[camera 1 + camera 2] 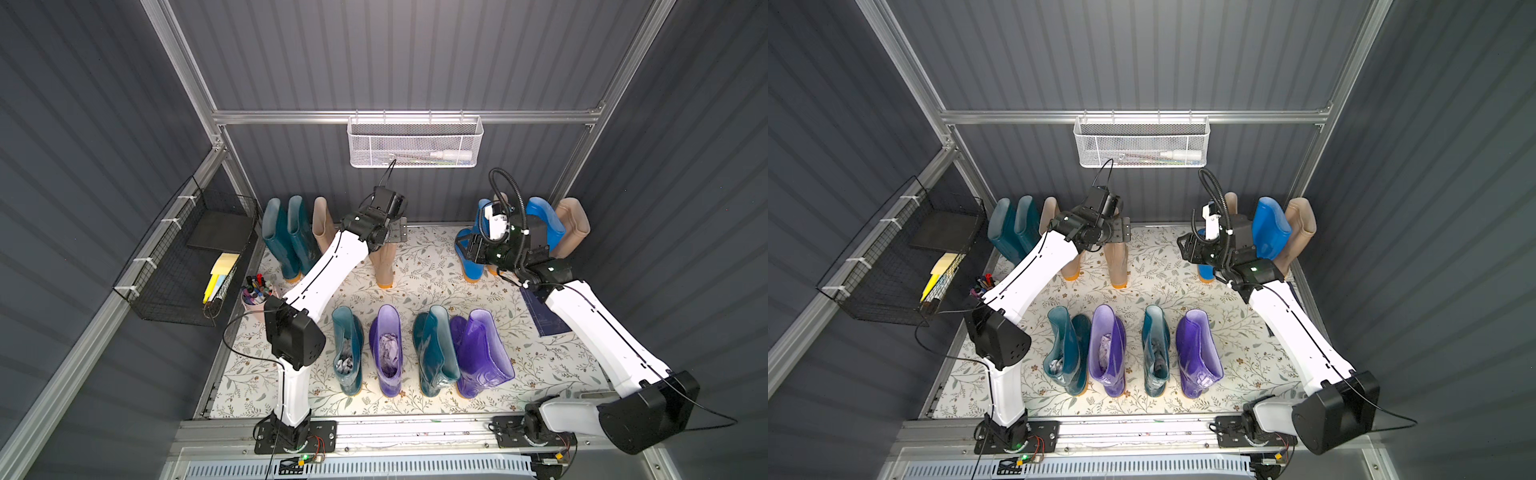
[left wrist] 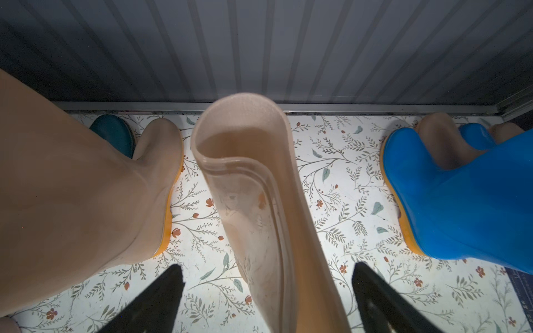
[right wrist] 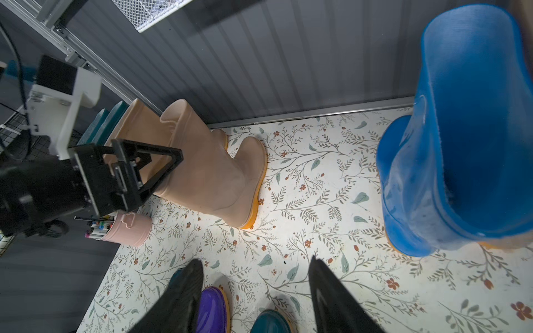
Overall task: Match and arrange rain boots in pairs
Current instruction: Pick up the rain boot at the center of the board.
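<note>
Rain boots (image 1: pixel 434 349), tall glossy rubber ones with orange soles, stand in two rows on the white floral-printed mat (image 1: pixel 540 374). Nearest the robot, well behind both grippers, four stand upright in alternating colours: a dark teal boot (image 1: pixel 348 353), a purple boot (image 1: pixel 388 349), a second teal boot (image 1: pixel 434 349) and a second purple boot (image 1: pixel 482 353), so that row is not yet paired. Farther out, the right gripper (image 3: pixel 256 262) hovers over bare mat with its jaws apart and nothing between them. A bright blue boot (image 3: pixel 450 161) stands just beside it on the wall side, in a cluster where blue and beige seem to alternate. Facing it across the mat, the left gripper (image 2: pixel 266 266) has its jaws spread wide either side of an upright beige boot (image 2: pixel 259 187), neither finger visibly touching the shaft. A second beige boot (image 2: pixel 86 187) stands just beside it, and past that one, along the far wall (image 2: pixel 259 57), is a teal pair (image 1: pixel 286 237). The risk, as I judge it, lies in pulling away. The beige shaft looks soft and creased, so a finger dragged sideways could catch it and topple the boot onto its neighbour. A careless swing of the right gripper could likewise knock the blue boot over.
</note>
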Robot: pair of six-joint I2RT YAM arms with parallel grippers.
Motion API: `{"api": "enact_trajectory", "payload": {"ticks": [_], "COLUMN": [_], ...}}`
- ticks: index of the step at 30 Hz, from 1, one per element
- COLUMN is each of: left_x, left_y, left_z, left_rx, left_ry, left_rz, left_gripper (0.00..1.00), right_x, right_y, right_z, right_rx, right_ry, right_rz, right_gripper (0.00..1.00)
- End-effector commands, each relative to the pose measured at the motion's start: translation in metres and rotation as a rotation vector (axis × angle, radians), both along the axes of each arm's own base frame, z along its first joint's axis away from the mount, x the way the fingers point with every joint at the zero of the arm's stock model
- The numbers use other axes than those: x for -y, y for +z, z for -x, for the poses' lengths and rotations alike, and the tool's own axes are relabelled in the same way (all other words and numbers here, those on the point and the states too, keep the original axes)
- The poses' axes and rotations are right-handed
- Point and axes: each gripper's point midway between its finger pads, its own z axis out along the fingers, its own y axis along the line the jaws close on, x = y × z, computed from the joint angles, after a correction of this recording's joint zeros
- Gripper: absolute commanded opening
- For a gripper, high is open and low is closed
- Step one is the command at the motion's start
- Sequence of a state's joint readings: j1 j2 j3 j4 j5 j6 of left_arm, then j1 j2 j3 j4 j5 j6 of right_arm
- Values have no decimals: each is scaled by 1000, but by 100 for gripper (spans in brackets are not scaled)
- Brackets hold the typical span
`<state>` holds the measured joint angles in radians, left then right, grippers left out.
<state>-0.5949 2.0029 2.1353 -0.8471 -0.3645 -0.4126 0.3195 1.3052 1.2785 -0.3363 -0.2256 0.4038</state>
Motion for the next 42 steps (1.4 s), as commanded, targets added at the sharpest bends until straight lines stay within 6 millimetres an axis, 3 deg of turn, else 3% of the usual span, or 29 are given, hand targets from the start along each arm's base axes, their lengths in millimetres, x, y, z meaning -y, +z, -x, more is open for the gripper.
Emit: {"api": "enact_trajectory", "payload": {"ticks": [1, 5, 9, 12, 14, 16, 21, 31, 36, 42], "left_x": [2, 3, 4, 4, 2, 0, -10, -54, -76, -85], "left_y": [3, -2, -10, -18, -20, -17, -3, 52, 65, 81], "left_z": [-6, -16, -24, -29, -31, -33, -38, -54, -63, -73], "left_rx": [6, 3, -5, -23, -30, -23, 3, 133, 173, 247], "left_ry": [3, -3, -12, -18, -18, -18, -8, 35, 69, 51], "left_rz": [-27, -74, -102, -94, -88, -82, -80, -71, -73, -130], "left_gripper": [94, 92, 79, 62, 45, 27, 1, 0, 0, 0], "right_x": [4, 8, 12, 16, 18, 20, 25, 24, 24, 26], "right_y": [4, -1, -5, -6, -8, -11, -1, 2, 7, 6], "right_z": [3, 6, 9, 11, 13, 13, 20, 23, 24, 25], "right_rx": [25, 22, 16, 17, 13, 7, 37, 41, 47, 44], "right_ry": [1, -5, -7, -14, -17, -22, -34, -16, -15, -24], "right_rz": [-12, -14, -17, -16, -13, -12, -26, -23, -22, -28], "right_gripper": [62, 62, 62, 62, 62, 62, 62, 62, 62, 62]}}
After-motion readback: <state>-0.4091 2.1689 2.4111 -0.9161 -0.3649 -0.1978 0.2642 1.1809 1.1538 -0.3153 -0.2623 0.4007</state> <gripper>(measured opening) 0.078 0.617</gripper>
